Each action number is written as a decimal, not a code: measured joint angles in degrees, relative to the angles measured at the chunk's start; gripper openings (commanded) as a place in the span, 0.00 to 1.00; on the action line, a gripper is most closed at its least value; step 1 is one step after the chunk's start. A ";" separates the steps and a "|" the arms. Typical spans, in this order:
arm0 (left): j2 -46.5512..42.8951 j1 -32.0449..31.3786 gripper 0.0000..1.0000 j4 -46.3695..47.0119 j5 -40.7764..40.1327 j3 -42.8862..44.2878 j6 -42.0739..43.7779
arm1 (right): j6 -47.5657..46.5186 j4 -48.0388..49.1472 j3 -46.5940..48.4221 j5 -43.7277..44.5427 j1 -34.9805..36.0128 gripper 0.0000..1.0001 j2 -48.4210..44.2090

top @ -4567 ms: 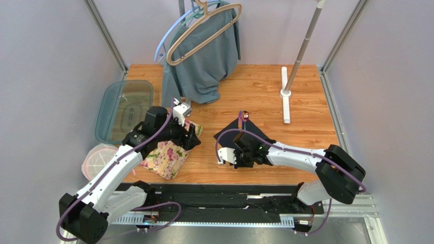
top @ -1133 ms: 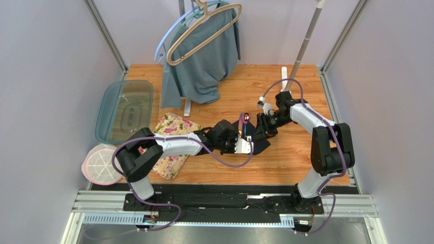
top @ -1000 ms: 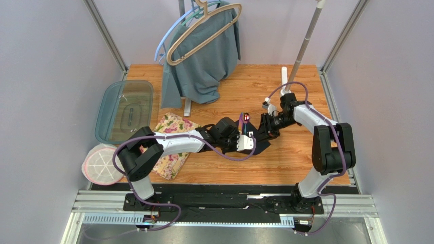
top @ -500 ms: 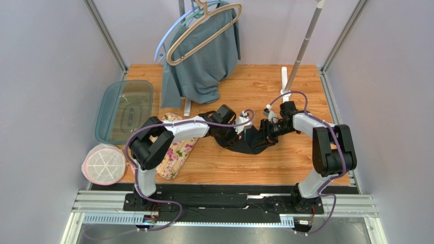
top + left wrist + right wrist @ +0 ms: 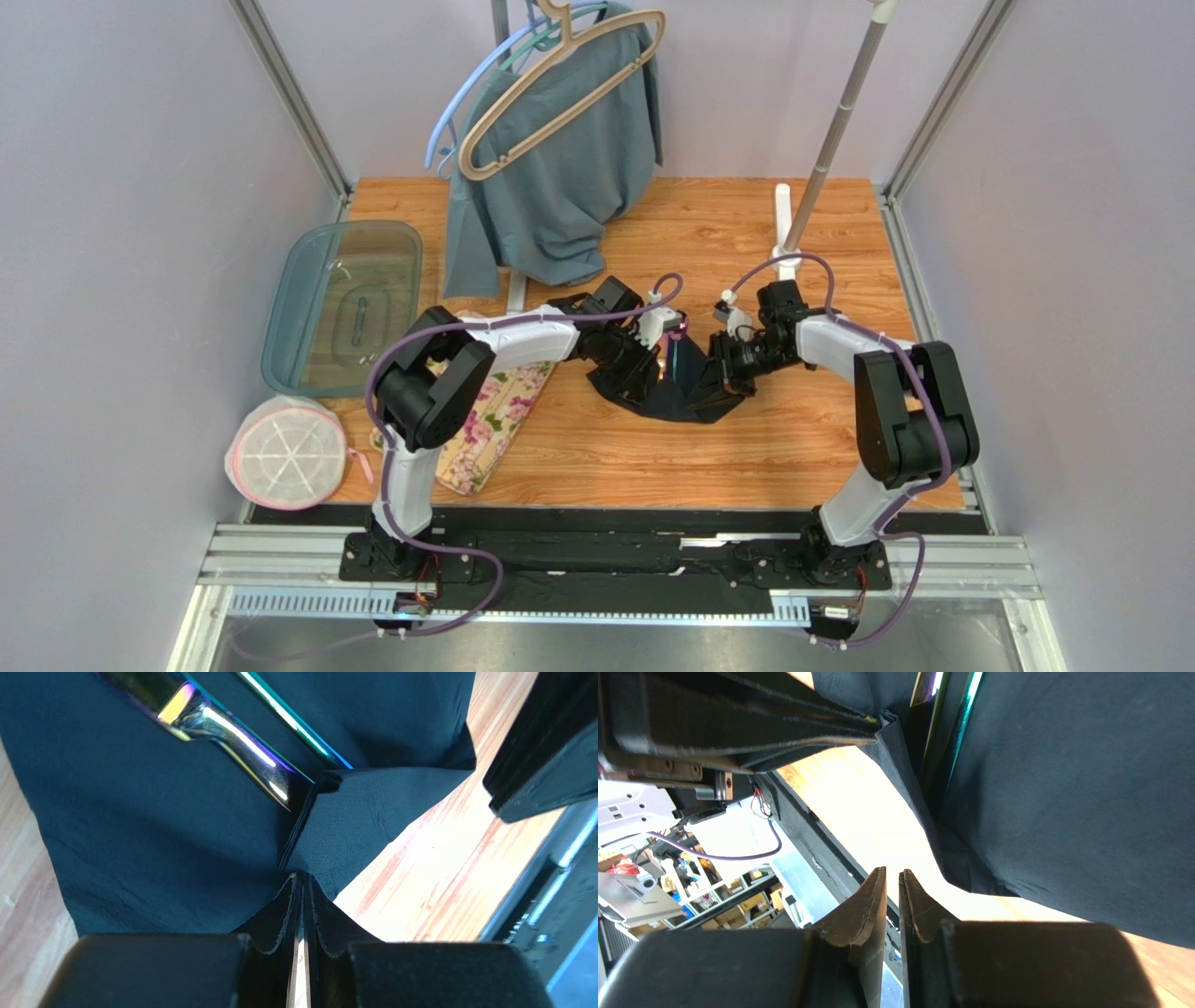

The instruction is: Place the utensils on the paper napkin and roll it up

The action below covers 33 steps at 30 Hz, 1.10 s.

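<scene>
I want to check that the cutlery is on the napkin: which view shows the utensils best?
Left wrist: two iridescent utensils lie plainly on the black napkin. Right wrist catches only thin edges of them; the top view shows barely a glint.

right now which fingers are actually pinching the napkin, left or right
The left fingers: a fold of the black napkin is clamped between them. The right fingers show only a thin empty gap, napkin alongside.

Soft, even overhead light fills the top view, which is sharp, with only faint shadows near the paper napkin (image 5: 673,392). In the wrist views the wooden table (image 5: 435,861) beside it blows out white. The utensils (image 5: 231,738) carry glare streaks, and the fingers (image 5: 270,931) of the left gripper (image 5: 300,882) are blurred.
</scene>
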 measured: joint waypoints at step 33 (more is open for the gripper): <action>-4.70 2.67 0.31 22.08 15.80 -7.78 -23.17 | 0.76 -1.27 7.63 9.11 2.36 0.11 12.33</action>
